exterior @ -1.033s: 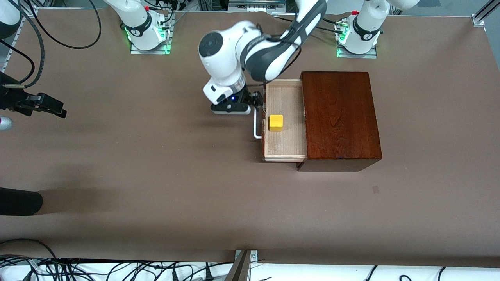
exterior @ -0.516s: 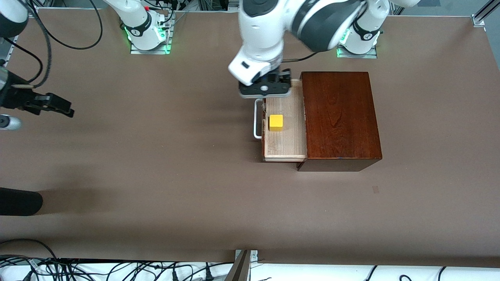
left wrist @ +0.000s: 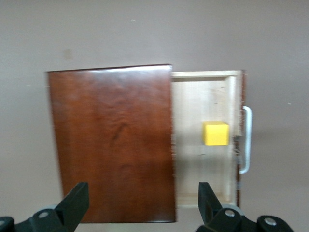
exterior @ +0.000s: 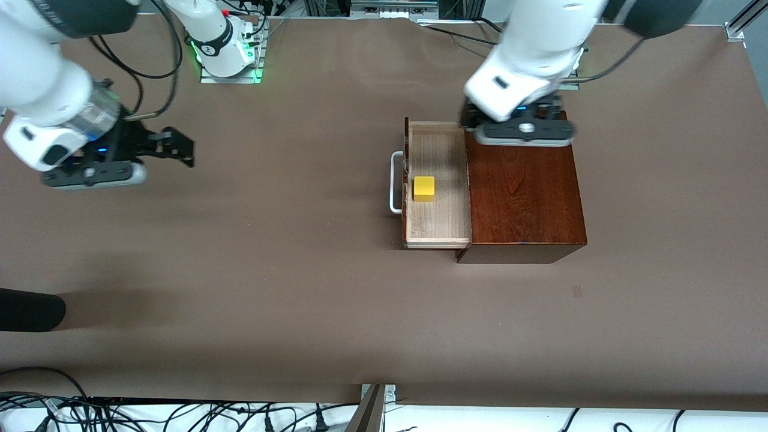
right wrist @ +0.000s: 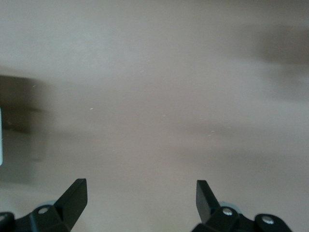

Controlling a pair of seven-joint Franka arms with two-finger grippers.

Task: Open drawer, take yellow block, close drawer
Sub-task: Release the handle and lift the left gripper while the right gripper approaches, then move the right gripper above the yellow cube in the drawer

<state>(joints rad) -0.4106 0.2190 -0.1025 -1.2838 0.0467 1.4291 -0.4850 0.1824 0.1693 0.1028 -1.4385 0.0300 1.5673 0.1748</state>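
Note:
The drawer (exterior: 437,222) stands pulled out of the dark mahogany box (exterior: 522,192), its white handle (exterior: 394,183) toward the right arm's end of the table. The yellow block (exterior: 423,188) lies in the drawer close to the handle. My left gripper (exterior: 521,133) hangs open and empty over the box's edge nearest the robots. The left wrist view shows the box (left wrist: 111,145), the drawer (left wrist: 203,96), the block (left wrist: 216,133) and the open left gripper (left wrist: 142,200). My right gripper (exterior: 174,146) is open and empty over bare table toward the right arm's end; its own view (right wrist: 140,195) shows table and a sliver of the drawer handle.
A black object (exterior: 30,309) reaches onto the table at the right arm's end, nearer to the front camera. Cables (exterior: 180,414) lie along the table's front edge. The arm bases (exterior: 225,54) stand along the edge nearest the robots.
My left gripper has left the drawer handle, risen and swung over the box. My right gripper has moved in from the table's end toward the drawer. Drawer and block have not moved.

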